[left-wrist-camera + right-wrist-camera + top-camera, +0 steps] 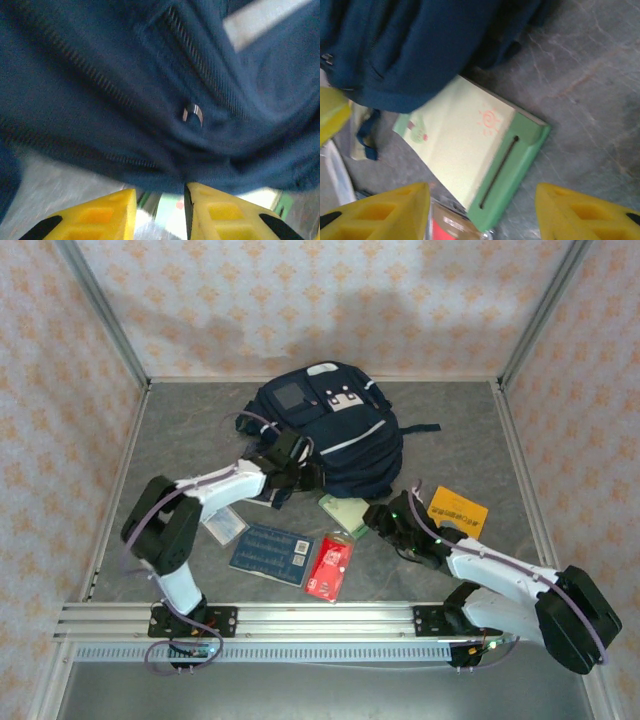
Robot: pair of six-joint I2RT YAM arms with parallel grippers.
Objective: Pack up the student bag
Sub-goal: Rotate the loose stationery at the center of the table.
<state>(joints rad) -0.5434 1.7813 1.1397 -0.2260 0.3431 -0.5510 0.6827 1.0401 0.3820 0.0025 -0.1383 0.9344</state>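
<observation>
The student bag [325, 430] lies flat on the grey worktop [200, 430] toward its far middle, front face up, its grey square patch [291, 395] near the far left corner and a white stripe [352, 440] slanting across the body.

The left arm reaches to the bag's near edge, and the left pincer [300, 475] sits right against the navy fabric. From the left wrist, its yellow fingers [105, 215] stand close together with a narrow gap between them. The bag's hem hangs over the tips, and whether they pinch the fabric cannot be told. Above them the blurred cloth shows a zipper line [195, 60] and a small metal ring [192, 113].

The right pincer [385, 515] hovers near the bag's near right corner, above a pale green notepad [345, 510]. In the right wrist view its fingers [385, 212] are spread wide with nothing between them. The notepad lies flat on the worktop below, one end tucked under the bag's edge, its darker green border carrying a slot.

Nearer the arms lie a red package [330, 567], a blue flat pack [272, 553] just beside it and a clear sleeve [224, 525] under the left arm. An orange card [457, 510] lies to the right, close to the right arm.
</observation>
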